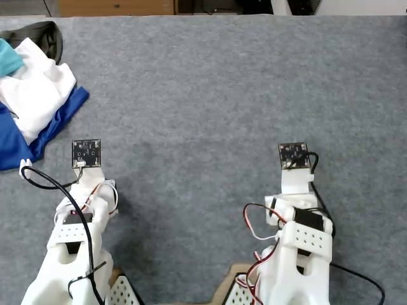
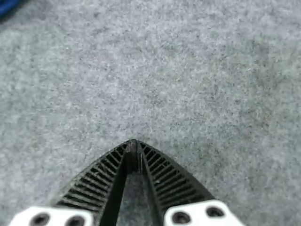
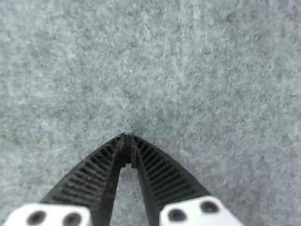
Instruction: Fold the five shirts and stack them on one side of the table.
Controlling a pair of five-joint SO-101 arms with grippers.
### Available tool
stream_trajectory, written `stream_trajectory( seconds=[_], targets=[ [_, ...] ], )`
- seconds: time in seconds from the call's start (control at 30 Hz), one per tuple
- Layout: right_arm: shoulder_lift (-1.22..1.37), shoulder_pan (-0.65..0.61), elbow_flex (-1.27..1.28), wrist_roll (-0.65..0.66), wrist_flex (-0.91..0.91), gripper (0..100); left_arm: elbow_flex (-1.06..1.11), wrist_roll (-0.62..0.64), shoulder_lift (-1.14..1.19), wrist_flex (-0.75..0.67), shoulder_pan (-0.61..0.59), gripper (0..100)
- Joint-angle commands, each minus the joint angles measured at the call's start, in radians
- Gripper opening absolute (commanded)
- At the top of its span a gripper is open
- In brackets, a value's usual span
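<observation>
The shirts lie in one loose heap at the far left corner of the gray table [image 1: 210, 95], none of them folded. A white shirt [image 1: 35, 95] is on top of the heap, crumpled. Under it lies a blue shirt [image 1: 60, 117], which sticks out toward the near side and reaches the left edge of the high view. A teal shirt [image 1: 7, 58] touches the white one at the left edge, and a dark shirt [image 1: 44, 35] lies behind them, farthest from the arms. I cannot tell if a fifth shirt is in the heap.

The left arm [image 1: 76, 222] stands at the near side of the table, just beside the near end of the blue shirt but apart from it. The left fingers [image 2: 108, 174] are closed, tip against tip, with nothing between them, just above the bare felt. A small blue corner shows at the edge of the left wrist view.

The right arm [image 1: 299, 222] stands at the near side too, well apart from the heap. The right fingers [image 3: 99, 174] are also pressed together at the tips and hold nothing, over bare felt.
</observation>
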Motion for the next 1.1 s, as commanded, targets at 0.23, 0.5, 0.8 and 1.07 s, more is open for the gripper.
stream_trajectory(
  seconds=[0.23, 0.5, 0.8, 1.07],
  targets=[
    [-0.007, -0.012, -0.001, -0.003, -0.009, 0.7, -0.052, -0.002, 0.002, -0.021, 0.009, 2],
    [-0.007, -0.010, -0.042, -0.003, -0.006, 0.7, -0.052, -0.002, 0.002, -0.021, 0.011, 2],
    [-0.005, -0.013, -0.340, -0.003, 0.292, 0.7, -0.035, -0.002, 0.002, -0.083, 0.009, 2],
    [-0.005, -0.150, -0.526, -0.003, 0.532, 0.7, -0.031, 0.002, 0.002, -0.100, 0.011, 2]
  ],
)
